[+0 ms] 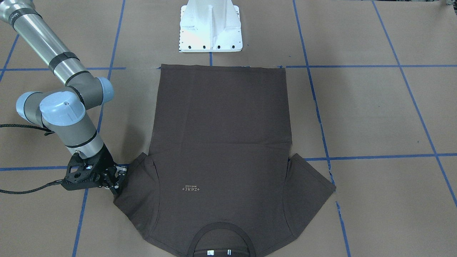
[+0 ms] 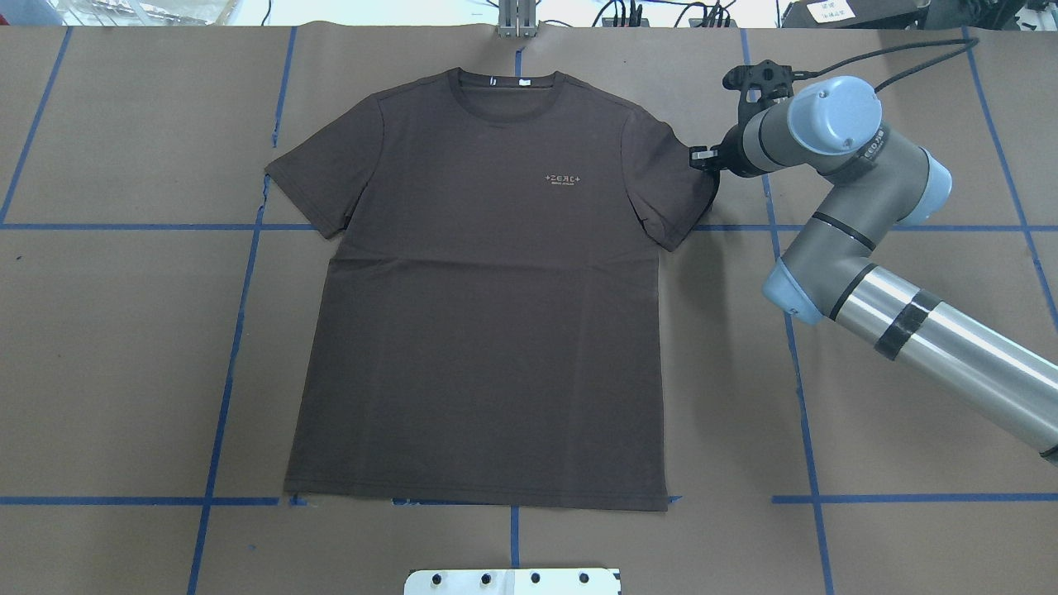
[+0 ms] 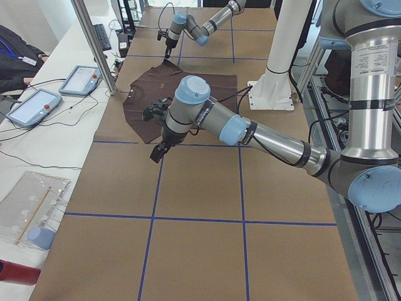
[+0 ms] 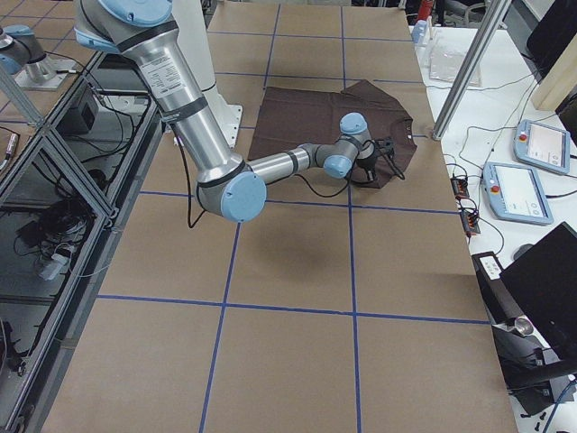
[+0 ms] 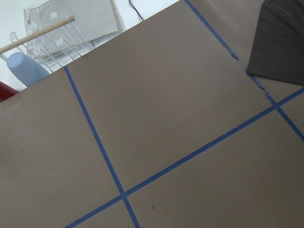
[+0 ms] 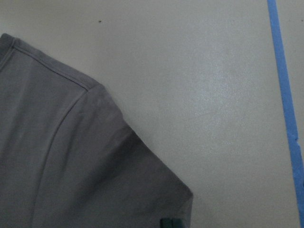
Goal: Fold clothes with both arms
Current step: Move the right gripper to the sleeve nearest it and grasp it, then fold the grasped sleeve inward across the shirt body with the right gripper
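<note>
we see a dark grey-brown t-shirt [image 2: 488,314] spread flat and front-up near the middle of the brown-paper table [image 2: 909,463], with both short sleeves out to the sides. its ribbed collar [image 2: 504,99] and white neck tags [image 2: 506,81] lie on the side far from the robot. its straight hem runs just in front of the white pedestal base [image 1: 210,28], and the pale chest logo [image 2: 566,179] faces up. blue tape lines [image 2: 231,330] divide the paper into squares. the right gripper [image 2: 702,157] is low at the outer edge of the sleeve on the robot's right [image 2: 665,190], touching or almost touching its hem. in the right wrist view we make out only one dark fingertip [image 6: 169,223] at the sleeve's corner, so we cannot tell whether this claw is parted, closed or pinching cloth. in the front-facing view that sleeve looks slightly bunched towards the body, while the opposite sleeve [image 2: 310,186] lies smooth. the left gripper [image 3: 156,153] appears only in the left side view, hanging over bare paper off the shirt's other side, near a tape line and apart from the cloth. we cannot tell its claw state from there. the left wrist view catches only a corner of the shirt at its upper right edge.
</note>
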`<act>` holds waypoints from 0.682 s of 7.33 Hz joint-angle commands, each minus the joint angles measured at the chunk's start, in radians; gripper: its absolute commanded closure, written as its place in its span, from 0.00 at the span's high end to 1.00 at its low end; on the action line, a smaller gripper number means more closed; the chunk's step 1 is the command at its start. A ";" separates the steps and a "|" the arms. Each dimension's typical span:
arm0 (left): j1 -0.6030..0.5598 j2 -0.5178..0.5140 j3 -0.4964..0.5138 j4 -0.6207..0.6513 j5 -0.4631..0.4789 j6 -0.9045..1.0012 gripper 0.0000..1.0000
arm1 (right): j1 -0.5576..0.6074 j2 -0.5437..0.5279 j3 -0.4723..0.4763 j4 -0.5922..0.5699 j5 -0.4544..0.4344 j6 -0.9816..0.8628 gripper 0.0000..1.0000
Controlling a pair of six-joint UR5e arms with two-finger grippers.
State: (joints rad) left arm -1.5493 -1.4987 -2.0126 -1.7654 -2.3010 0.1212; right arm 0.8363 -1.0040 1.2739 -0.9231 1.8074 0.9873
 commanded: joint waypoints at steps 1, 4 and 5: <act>0.000 0.000 0.000 0.001 0.000 0.000 1.00 | -0.008 0.106 0.059 -0.200 -0.040 0.016 0.00; 0.000 0.003 0.000 0.000 0.000 0.000 1.00 | -0.114 0.231 0.024 -0.235 -0.169 0.128 0.00; 0.000 0.003 0.000 0.000 0.000 -0.005 1.00 | -0.120 0.248 0.006 -0.232 -0.174 0.151 0.00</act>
State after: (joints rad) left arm -1.5498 -1.4967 -2.0130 -1.7656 -2.3010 0.1202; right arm 0.7332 -0.7847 1.2999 -1.1538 1.6511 1.1117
